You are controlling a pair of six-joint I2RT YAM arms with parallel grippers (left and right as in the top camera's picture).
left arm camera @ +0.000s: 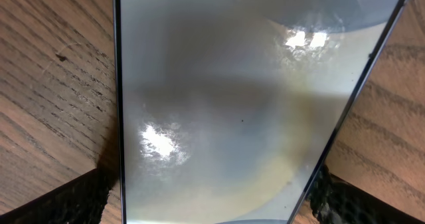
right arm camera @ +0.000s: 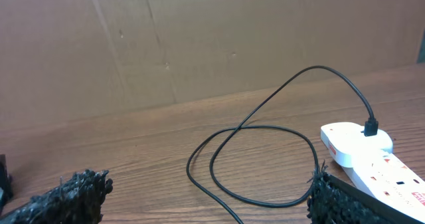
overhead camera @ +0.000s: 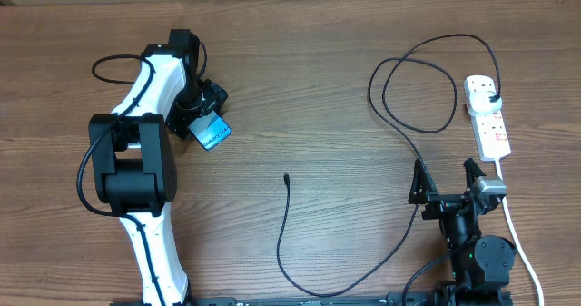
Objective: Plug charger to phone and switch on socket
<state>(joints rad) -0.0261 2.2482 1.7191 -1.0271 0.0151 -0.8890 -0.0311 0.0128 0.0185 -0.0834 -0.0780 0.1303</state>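
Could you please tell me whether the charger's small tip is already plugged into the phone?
No, the charger's small tip lies loose on the table, well apart from the phone.

We see a slim rectangular phone [left arm camera: 239, 117] with a glossy grey glass face and a thin dark frame. It fills most of the view from 6 to 12 o'clock. Two bright glare patches [left arm camera: 159, 143] sit on the glass, toward 1 and 8 o'clock. The left end effector [left arm camera: 212, 207] has black textured pads [left arm camera: 60, 201] just beside the phone's long edges at 7 and 5 o'clock. Brown wood-grain worktop [left arm camera: 53, 84] shows at 9 and 3 o'clock.
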